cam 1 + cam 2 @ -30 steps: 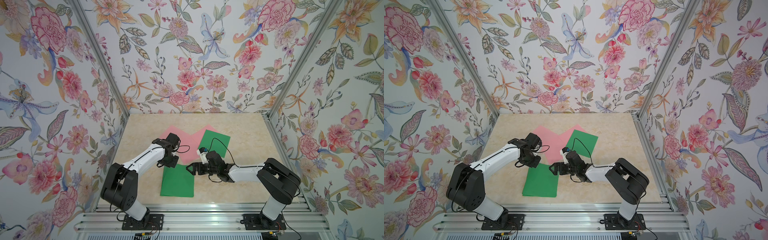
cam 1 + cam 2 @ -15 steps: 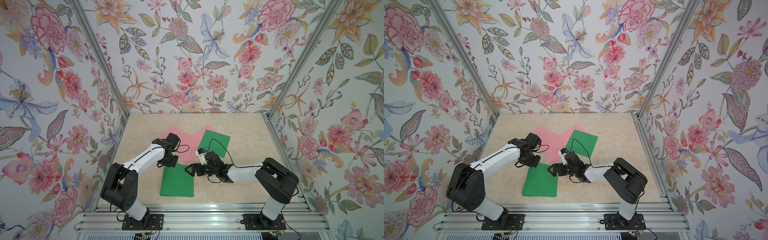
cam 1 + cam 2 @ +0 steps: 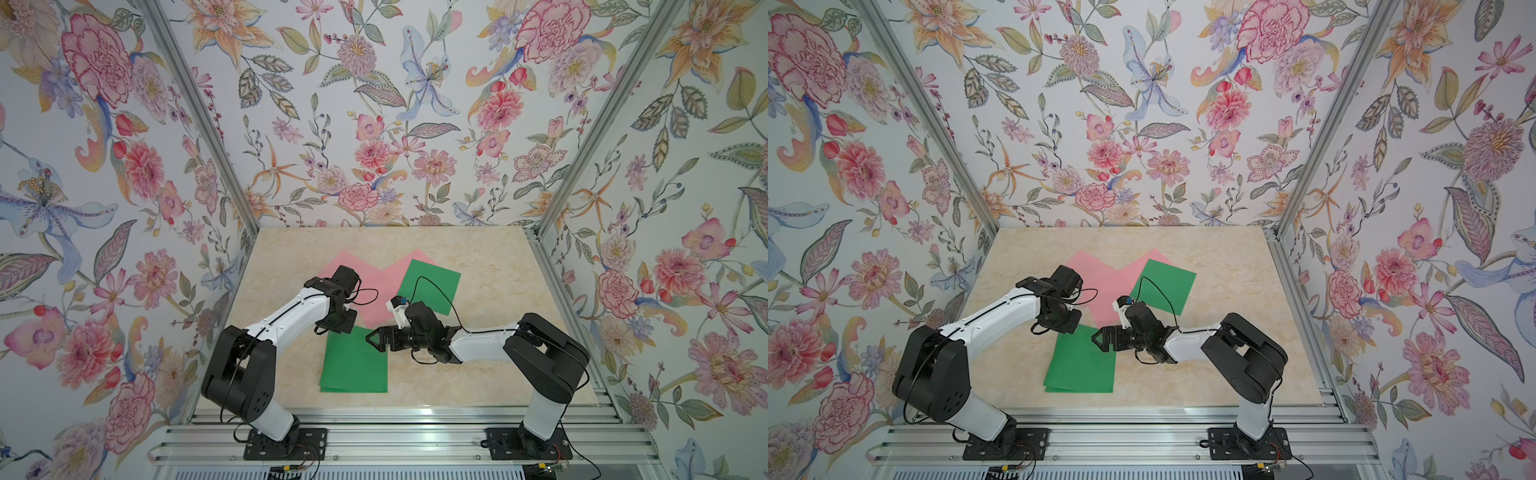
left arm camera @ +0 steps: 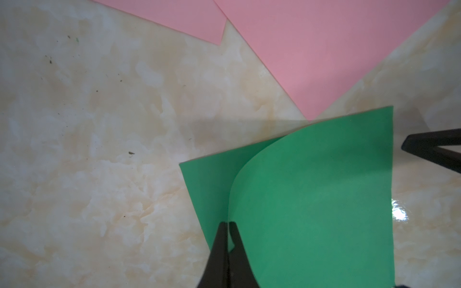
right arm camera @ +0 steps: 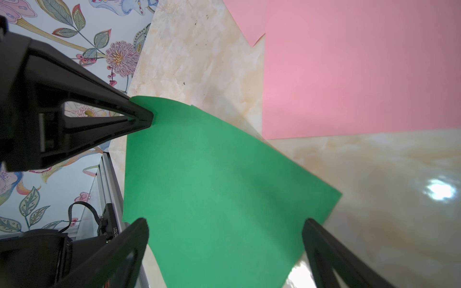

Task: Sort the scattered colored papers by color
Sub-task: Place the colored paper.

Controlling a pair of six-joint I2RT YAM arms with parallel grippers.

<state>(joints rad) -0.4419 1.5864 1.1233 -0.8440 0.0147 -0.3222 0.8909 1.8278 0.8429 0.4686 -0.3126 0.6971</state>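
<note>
Gleaming where a lamp glares off it, the tabletop (image 3: 498, 270) is glossy, with a cream marble pattern and a few dark specks. Every paper on it is thin, matte and rectangular. Two pink sheets (image 3: 372, 309) lie flat toward the far middle, one overlapping the other. A far green sheet (image 3: 440, 282) lies tilted across the edge of one of them. Nearer the robot two more green ones are stacked. The lower green sheet (image 4: 207, 179) lies flat on the marble, while the upper green sheet (image 4: 311, 187) bows up in a smooth curve from one corner. A pink corner reaches the far edge of this pile.

The left gripper (image 4: 228, 224) has its black tapered fingers pressed together on that raised corner, pinching the upper green sheet; the right wrist view shows the same pinch from the side. The right gripper (image 5: 225, 220) stands spread wide and holds nothing, its fingertips over the opposite side of the green pile. Whether they touch the paper I cannot tell.
</note>
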